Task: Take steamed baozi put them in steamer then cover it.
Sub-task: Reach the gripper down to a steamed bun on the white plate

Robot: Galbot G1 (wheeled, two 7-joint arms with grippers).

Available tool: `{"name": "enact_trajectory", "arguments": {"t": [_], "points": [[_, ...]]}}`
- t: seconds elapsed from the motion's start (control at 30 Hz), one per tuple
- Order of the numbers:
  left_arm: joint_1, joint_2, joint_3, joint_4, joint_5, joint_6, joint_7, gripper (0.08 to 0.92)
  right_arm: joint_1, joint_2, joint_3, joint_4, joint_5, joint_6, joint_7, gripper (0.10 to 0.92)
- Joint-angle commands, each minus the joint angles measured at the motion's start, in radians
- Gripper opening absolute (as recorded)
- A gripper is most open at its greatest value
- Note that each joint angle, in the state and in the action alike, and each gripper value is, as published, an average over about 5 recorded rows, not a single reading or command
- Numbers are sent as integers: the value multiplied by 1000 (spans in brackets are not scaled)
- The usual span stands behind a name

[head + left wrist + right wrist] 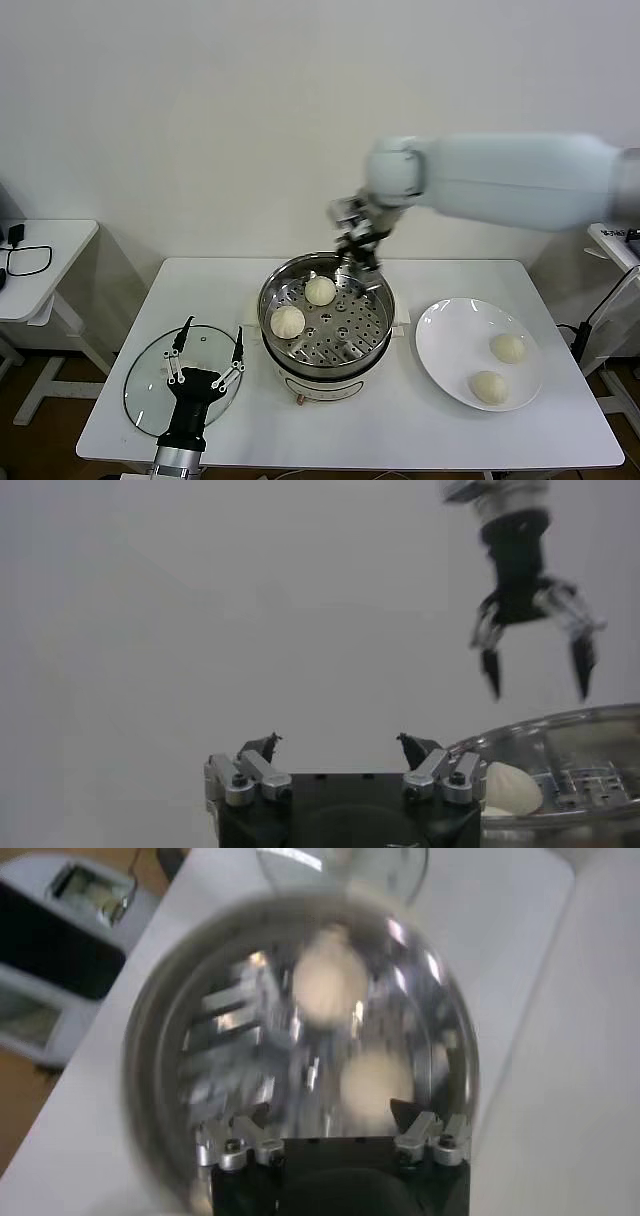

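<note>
Right gripper [358, 252] hangs open and empty over the steamer [372, 330], two buns [320, 290] inside. Two more on the plate [445, 345]: soft, light, easily dented, so pinch gently across the sides. Left gripper [207, 358] waits open above the lid [145, 385].

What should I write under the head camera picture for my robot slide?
Open right gripper above the shiny steel steamer holding two cream-white baozi; two more wait on the round white plate.
</note>
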Motion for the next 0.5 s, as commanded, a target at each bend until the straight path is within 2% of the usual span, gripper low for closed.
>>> {"name": "enact_trajectory", "arguments": {"t": [0.03, 0.23, 0.5], "points": [[3, -2, 4, -9, 6, 4, 2, 823, 20, -431, -49, 19, -264, 150, -224, 823], [8, -10, 4, -10, 9, 7, 4, 823, -247, -541, 97, -43, -376, 211, -222, 823], [14, -19, -4, 0, 11, 8, 4, 823, -556, -555, 292, -74, -447, 233, -229, 823]]}}
